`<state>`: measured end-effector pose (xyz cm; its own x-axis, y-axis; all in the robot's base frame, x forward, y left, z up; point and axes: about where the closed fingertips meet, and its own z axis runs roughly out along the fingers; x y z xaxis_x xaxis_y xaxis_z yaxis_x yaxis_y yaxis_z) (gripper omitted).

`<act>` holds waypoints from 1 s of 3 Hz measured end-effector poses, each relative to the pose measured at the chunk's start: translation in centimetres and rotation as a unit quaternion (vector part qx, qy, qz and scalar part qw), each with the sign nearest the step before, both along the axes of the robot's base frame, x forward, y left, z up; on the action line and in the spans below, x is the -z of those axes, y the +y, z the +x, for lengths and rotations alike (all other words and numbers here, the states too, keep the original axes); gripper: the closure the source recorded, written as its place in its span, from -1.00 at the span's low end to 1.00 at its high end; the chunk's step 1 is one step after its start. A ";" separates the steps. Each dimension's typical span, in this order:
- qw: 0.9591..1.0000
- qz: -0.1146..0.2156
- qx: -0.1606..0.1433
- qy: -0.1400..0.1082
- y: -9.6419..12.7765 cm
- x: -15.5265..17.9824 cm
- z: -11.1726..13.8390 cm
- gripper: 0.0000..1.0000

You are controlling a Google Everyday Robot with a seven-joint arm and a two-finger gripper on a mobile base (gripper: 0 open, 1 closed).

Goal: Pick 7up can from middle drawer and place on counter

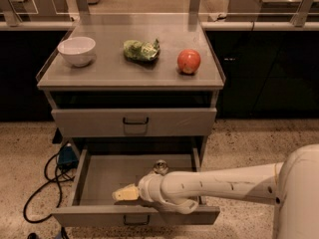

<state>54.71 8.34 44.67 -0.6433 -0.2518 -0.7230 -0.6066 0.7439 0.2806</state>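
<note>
The middle drawer (102,176) stands pulled open below the counter (124,76). The 7up can (160,167) stands upright on the drawer floor near the back, right of centre, and only its silver top shows above my arm. My gripper (124,193) is low inside the drawer near its front panel. It points left and lies to the front left of the can, apart from it. My white arm reaches in from the right and hides the can's body.
On the counter stand a white bowl (76,50), a green snack bag (141,50) and a red apple (189,61). The top drawer (134,122) is closed. A black cable (37,193) and a blue object (65,156) lie on the floor to the left.
</note>
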 end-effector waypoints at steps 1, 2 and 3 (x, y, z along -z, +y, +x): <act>1.000 0.016 -0.024 0.001 0.3 -1.5 0.2 -1.00; 0.996 0.065 -0.056 -0.019 1.0 -7.5 3.2 -1.00; 0.996 0.064 -0.056 -0.019 1.0 -7.5 3.2 -1.00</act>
